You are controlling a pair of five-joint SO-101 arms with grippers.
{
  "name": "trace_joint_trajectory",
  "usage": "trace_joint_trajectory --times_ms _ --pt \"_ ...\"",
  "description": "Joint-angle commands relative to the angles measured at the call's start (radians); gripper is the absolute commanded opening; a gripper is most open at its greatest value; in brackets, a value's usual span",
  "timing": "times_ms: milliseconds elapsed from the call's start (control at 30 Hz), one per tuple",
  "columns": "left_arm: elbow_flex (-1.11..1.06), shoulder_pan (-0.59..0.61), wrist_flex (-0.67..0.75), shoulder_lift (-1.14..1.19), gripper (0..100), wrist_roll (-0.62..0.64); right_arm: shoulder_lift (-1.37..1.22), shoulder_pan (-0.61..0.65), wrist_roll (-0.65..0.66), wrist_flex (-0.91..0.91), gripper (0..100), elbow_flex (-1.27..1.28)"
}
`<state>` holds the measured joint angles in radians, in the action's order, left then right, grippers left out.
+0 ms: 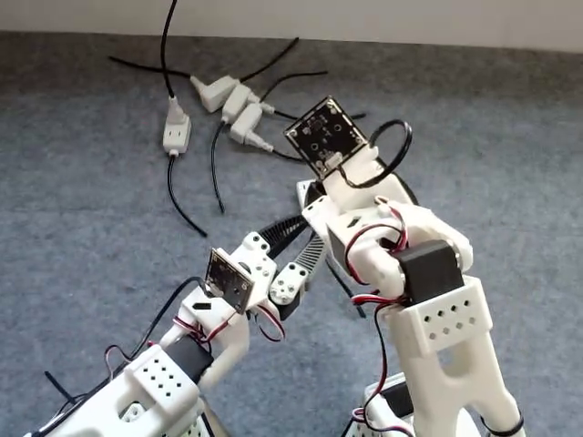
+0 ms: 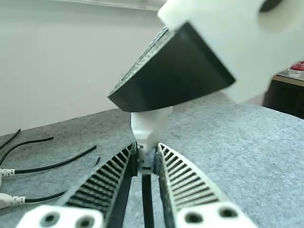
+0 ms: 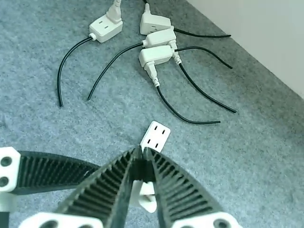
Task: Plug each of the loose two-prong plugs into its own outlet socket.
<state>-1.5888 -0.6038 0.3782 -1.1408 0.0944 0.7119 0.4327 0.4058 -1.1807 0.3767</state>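
Two robot arms meet over a grey carpeted counter (image 3: 247,156). A cluster of white connectors (image 3: 159,38) with black cords lies at the far side, and everything below is placed from that cluster.

Your left gripper (image 2: 146,148) is well apart from the cluster, on the arms' side of it. Its ribbed fingers (image 2: 109,175) are closed on a small white connector (image 2: 149,124), pinching its rear end. The connector's black cord (image 2: 146,194) runs back between the fingers. You cannot tell from here whether this piece is a plug or a socket.

Your right gripper (image 3: 141,156) is between the left gripper and the cluster. Its fingers (image 3: 175,190) are pressed together on something that cannot be made out. A white four-slot socket (image 3: 156,135) shows just past their tips, on the cluster side. Whether it is held or only lying there is unclear. One more white connector (image 3: 105,27) lies near the cluster, off to one side.

Judge these pieces as light, hard and smooth, so they are likely to twist or slip in a loose pinch. The cords look limp but springy and may drag a body off line. Take hold across the flat sides of the plastic body, close behind the face, never on the cord. The prongs are probably thin, so line them up squarely before pushing.
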Motion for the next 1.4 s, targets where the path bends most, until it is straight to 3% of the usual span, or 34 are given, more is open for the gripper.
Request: trace_joint_trajectory --times_ms 0,633,833,1133,1367 --pt "0.016 -0.001 0.026 -0.024 0 -0.003 -0.001 -0.021 0.049 0.002 0.8 0.039" --pt "0.016 -0.001 0.026 -0.024 0 -0.003 0.012 -0.074 0.077 0.128 0.8 0.189" --pt "0.016 -0.001 0.026 -0.016 0 -0.003 0.012 -0.073 0.074 0.018 0.8 0.013" --pt "0.016 -0.001 0.023 -0.015 0 -0.003 0.012 -0.070 0.072 -0.246 0.8 -0.458" --pt "0.087 -0.001 -0.163 -0.015 0 -0.003 0.012 -0.076 0.072 -0.437 0.8 -0.656"
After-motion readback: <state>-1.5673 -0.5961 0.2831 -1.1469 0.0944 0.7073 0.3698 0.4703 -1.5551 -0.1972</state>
